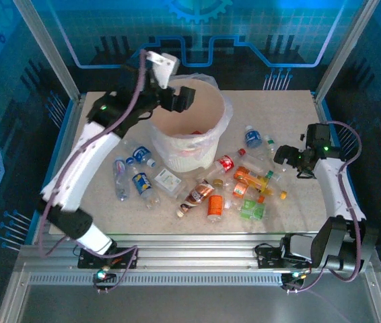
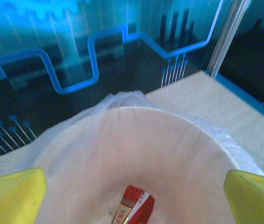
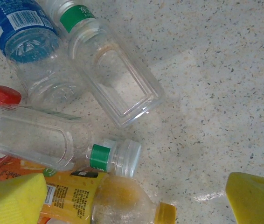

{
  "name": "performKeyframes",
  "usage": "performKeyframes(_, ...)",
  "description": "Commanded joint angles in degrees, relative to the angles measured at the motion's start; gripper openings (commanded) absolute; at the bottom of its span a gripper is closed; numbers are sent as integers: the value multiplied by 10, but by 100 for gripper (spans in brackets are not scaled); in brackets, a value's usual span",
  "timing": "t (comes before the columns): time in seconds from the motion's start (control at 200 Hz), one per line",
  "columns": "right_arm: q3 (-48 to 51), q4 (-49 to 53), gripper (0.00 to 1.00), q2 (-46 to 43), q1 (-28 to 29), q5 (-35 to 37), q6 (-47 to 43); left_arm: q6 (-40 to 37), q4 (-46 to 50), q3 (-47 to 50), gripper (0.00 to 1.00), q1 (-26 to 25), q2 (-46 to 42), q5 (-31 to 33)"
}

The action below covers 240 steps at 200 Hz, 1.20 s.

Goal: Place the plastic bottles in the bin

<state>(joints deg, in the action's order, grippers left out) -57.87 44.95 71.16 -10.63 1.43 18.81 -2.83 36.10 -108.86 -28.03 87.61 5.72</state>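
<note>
The speckled table (image 1: 291, 114) carries everything. The bin (image 1: 177, 151) stands at its upper centre in the top view, and the left wrist view looks down into it, where one red-labelled bottle (image 2: 134, 207) lies at the bottom. The left gripper (image 1: 180, 97) hangs over the bin's upper-left rim, jaws wide with nothing between them. The right gripper (image 1: 286, 156), at centre right, is equally wide and empty above the scatter of plastic bottles (image 1: 244, 185) lying right of and below the bin, with a few more at its lower left. These look empty, so they are probably light, thin-walled, springy and slick; a squeeze across the mid-body, where the walls are flattest, should hold better than one at the cap end. Nearest the right claw in its wrist view, a clear bottle with a green band (image 3: 52, 140) lies on its side, long axis running left to right, white cap toward the right; an orange-labelled bottle (image 3: 71, 198) lies just below it.
</note>
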Motion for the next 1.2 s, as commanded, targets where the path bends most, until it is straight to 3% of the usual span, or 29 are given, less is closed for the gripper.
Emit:
performKeyframes(0.0, -10, 15, 100, -23, -8, 0, -7, 38, -49, 80, 99, -3, -87, 35)
performKeyframes(0.255, -6, 17, 100, -44, -8, 15, 6, 148, -45, 312, 99, 20, -279, 150)
performKeyframes(0.495, 0, 13, 100, -63, -8, 20, 25, 289, 53, 496, 99, 123, -379, 135)
performKeyframes(0.645, 11, 7, 100, -83, -9, 27, 38, 303, 65, 571, 99, 171, -372, 117)
performKeyframes(0.86, 24, 0, 100, -108, -8, 33, 48, 316, -9, 653, 99, 252, -308, 23)
performKeyframes(1.031, 25, 5, 100, -113, -8, 37, 49, 331, -59, 690, 88, 293, -257, -8)
performKeyframes(1.196, 31, 2, 100, -114, -8, 36, 53, 345, -104, 718, 84, 317, -228, -27)
